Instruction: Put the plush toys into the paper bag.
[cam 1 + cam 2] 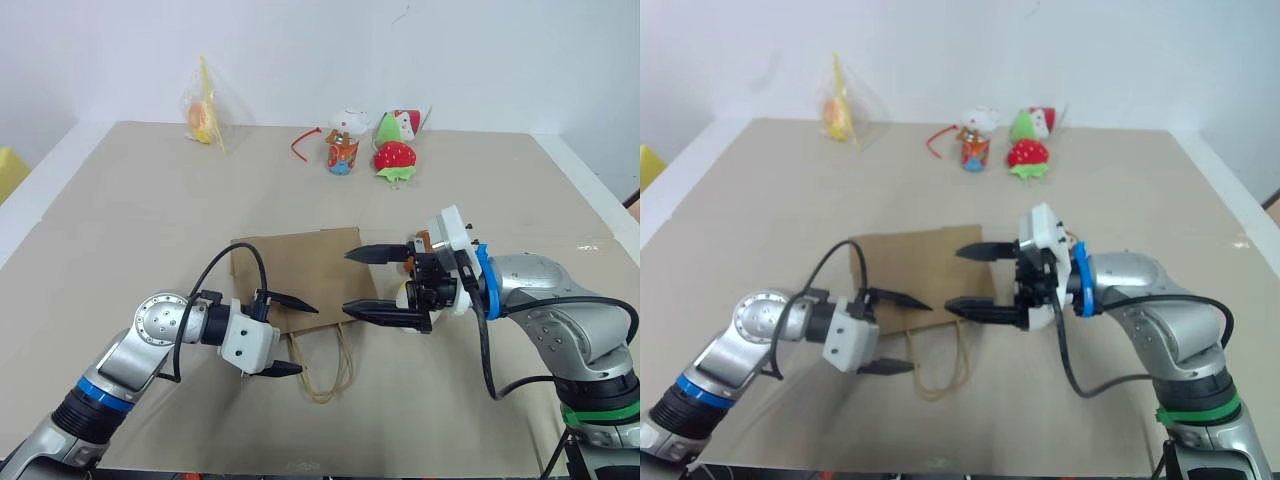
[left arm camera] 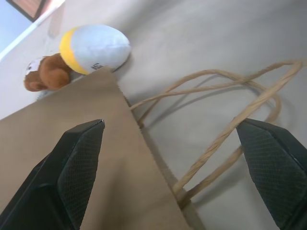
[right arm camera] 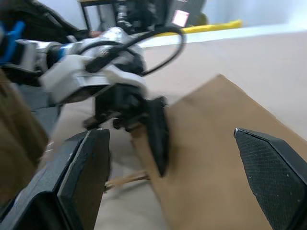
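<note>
Left eye view: the brown paper bag (image 1: 290, 275) lies flat on the cardboard-covered table (image 1: 120, 220), its looped cord handles (image 1: 325, 370) spread toward the robot. The left gripper (image 1: 283, 335) hovers over the bag's near edge with its fingers spread apart and nothing between them. The right gripper (image 1: 378, 285) hangs over the bag's right edge, its fingers likewise wide apart and empty. In the left wrist view, the white egg plush (image 2: 96, 48) with its yellow end lies just past the bag's corner, touching the brown monkey plush (image 2: 48, 74). At the table's far side sit a strawberry plush (image 1: 394, 157), a cup-shaped toy (image 1: 342, 150) and a clear plastic bag (image 1: 204, 115).
</note>
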Controlling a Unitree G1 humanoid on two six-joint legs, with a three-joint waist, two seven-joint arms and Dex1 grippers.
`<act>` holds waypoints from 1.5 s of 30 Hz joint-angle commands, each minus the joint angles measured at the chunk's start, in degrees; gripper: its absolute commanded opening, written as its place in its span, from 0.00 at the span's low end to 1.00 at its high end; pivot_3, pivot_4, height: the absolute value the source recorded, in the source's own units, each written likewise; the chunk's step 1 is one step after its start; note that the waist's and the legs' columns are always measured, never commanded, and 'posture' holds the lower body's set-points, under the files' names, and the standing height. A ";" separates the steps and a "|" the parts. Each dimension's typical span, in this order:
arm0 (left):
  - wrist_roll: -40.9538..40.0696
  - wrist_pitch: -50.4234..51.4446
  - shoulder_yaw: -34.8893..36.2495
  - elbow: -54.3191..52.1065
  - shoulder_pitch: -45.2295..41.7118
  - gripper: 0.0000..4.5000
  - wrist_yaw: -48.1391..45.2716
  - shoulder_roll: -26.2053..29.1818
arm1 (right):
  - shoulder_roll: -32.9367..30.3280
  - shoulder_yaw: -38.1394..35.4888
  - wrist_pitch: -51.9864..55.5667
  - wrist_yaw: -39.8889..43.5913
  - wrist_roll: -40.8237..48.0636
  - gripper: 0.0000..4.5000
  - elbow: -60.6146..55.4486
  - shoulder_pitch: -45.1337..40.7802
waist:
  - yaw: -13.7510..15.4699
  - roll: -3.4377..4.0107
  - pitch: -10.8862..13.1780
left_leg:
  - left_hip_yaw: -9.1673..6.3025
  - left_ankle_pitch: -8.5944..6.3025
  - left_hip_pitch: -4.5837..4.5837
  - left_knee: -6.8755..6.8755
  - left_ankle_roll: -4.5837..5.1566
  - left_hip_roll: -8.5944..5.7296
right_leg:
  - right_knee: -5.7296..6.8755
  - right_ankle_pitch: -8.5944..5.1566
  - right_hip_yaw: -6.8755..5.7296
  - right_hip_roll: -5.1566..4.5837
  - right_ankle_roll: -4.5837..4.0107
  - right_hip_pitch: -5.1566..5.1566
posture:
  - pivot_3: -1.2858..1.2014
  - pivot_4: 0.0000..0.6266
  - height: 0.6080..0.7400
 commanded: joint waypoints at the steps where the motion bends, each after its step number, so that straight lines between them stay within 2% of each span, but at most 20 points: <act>1: 0.94 -4.51 -0.45 2.76 -2.62 0.94 0.33 -1.45 | -1.15 -0.12 -3.81 2.00 -2.27 1.00 -0.45 -0.05 | 0.00 0.00 0.00 | 0.01 0.00 0.00 0.00 0.00 0.00 | 0.00 0.00 0.00 0.00 0.00 0.00 | 0.52 0.24 1.00; 4: 0.88 -6.16 -0.76 3.47 -3.30 0.72 0.44 -2.10 | -1.01 0.23 -4.58 1.96 -3.07 1.00 0.08 -0.17 | 0.00 0.00 0.00 | 0.01 0.00 0.00 0.03 0.00 0.00 | 0.00 0.01 0.01 0.00 0.02 0.00 | 0.52 0.24 1.00; 5: 0.73 -6.72 -0.87 3.51 -3.54 0.72 0.30 -2.32 | -0.96 0.30 -4.71 1.94 -3.30 1.00 0.10 -0.13 | 0.01 0.00 0.00 | 0.01 0.00 0.00 0.03 0.00 -0.01 | 0.00 0.01 0.01 0.00 0.02 0.00 | 0.52 0.24 1.00; 7: 0.47 -8.01 -0.85 3.64 -4.00 0.54 0.12 -2.70 | -0.97 0.40 -4.93 1.97 -3.79 1.00 0.07 0.06 | -0.03 0.00 0.00 | 0.01 0.00 0.00 0.03 0.00 0.00 | 0.01 0.01 0.02 0.02 0.01 0.00 | 0.52 0.24 1.00; 8: 0.36 -8.37 -0.79 3.77 -4.12 0.51 0.08 -2.77 | -0.96 0.45 -5.04 2.00 -3.99 1.00 0.08 0.11 | -0.03 0.00 0.00 | 0.01 0.00 0.00 0.03 0.00 0.01 | 0.01 0.01 0.01 0.02 0.01 0.00 | 0.52 0.24 1.00; 10: -1.22 -7.86 -0.03 3.35 -4.00 0.31 -0.26 -2.52 | -1.32 0.10 -5.18 2.23 -4.10 1.00 0.05 0.74 | 0.00 0.00 0.00 | 0.00 0.00 0.00 0.03 0.00 0.01 | 0.01 0.01 0.00 0.02 0.01 0.00 | 0.52 0.24 1.00; 13: -4.33 -6.39 2.02 2.64 -3.80 0.14 -0.43 -1.61 | -2.24 -0.46 -5.34 2.40 -4.66 1.00 0.12 1.74 | -0.02 0.00 0.00 | 0.00 0.00 0.00 0.05 0.00 0.01 | 0.01 0.02 0.01 0.02 0.01 0.01 | 0.52 0.24 1.00; 14: -5.07 -5.91 2.59 2.53 -4.02 0.04 -0.42 -1.33 | -2.49 -0.65 -5.49 2.45 -4.78 1.00 0.22 2.05 | -0.01 0.00 0.00 | 0.00 0.00 0.00 0.05 0.00 0.01 | 0.01 0.02 0.00 0.01 0.01 0.01 | 0.52 0.24 1.00; 21: -7.33 -4.51 4.12 2.93 -3.34 0.04 -1.63 0.65 | -3.78 -1.40 -7.13 3.34 -5.71 1.00 1.69 3.60 | -0.04 0.00 0.00 | 0.00 0.00 0.02 0.06 0.00 0.05 | 0.02 0.02 -0.01 0.02 0.01 0.02 | 0.52 0.24 1.00; 25: -9.56 0.50 5.03 2.27 -3.52 0.04 0.26 -0.36 | -4.06 -1.20 -7.34 3.96 -5.60 1.00 2.26 3.74 | -0.04 0.00 0.00 | 0.02 0.00 0.03 0.06 0.00 0.06 | 0.02 0.02 0.00 0.04 0.01 0.03 | 0.52 0.24 1.00; 30: -12.85 8.56 8.89 2.10 -8.32 0.04 5.84 -3.22 | -5.64 -1.39 -3.08 4.61 -2.65 1.00 0.64 4.40 | -0.02 0.00 0.00 | 0.00 0.00 0.01 0.10 0.00 0.06 | 0.03 0.03 -0.01 0.07 0.02 0.03 | 0.52 0.24 1.00; 36: -13.81 13.10 10.42 0.90 -9.88 0.04 9.37 -5.33 | -7.38 -1.58 -0.07 4.54 -0.72 1.00 -1.52 6.70 | -0.10 0.00 0.00 | 0.02 0.00 0.02 0.11 0.00 0.03 | 0.04 0.04 0.02 0.09 0.04 0.05 | 0.52 0.24 1.00; 40: -13.72 15.10 10.56 -0.78 -9.54 0.04 10.45 -5.90 | -4.52 -0.47 0.20 0.79 -1.17 1.00 -2.50 5.72 | -0.08 -0.01 0.00 | 0.00 0.01 0.04 0.11 -0.01 0.06 | 0.05 0.04 0.02 0.12 0.04 0.05 | 0.52 0.24 1.00; 43: -13.54 16.31 11.00 -1.13 -9.23 0.00 11.70 -6.29 | -2.04 0.27 1.36 -2.14 -0.97 0.84 -2.78 4.13 | -0.08 0.00 0.00 | 0.01 0.02 0.08 0.11 -0.03 0.08 | 0.08 0.06 0.04 0.14 0.04 0.06 | 0.52 0.24 1.00; 44: -13.36 16.51 11.01 -1.11 -9.24 0.00 11.92 -6.40 | -1.57 0.35 1.74 -2.58 -0.86 0.74 -2.86 3.81 | -0.08 0.00 0.00 | 0.01 0.02 0.08 0.11 -0.03 0.09 | 0.08 0.07 0.04 0.14 0.04 0.06 | 0.52 0.24 1.00; 45: -13.31 16.77 11.11 -1.09 -9.18 0.00 12.32 -6.62 | -1.38 0.50 2.00 -2.71 -0.77 0.70 -3.13 3.61 | -0.06 0.00 0.00 | 0.02 0.02 0.08 0.11 -0.04 0.08 | 0.08 0.07 0.04 0.15 0.03 0.06 | 0.52 0.24 1.00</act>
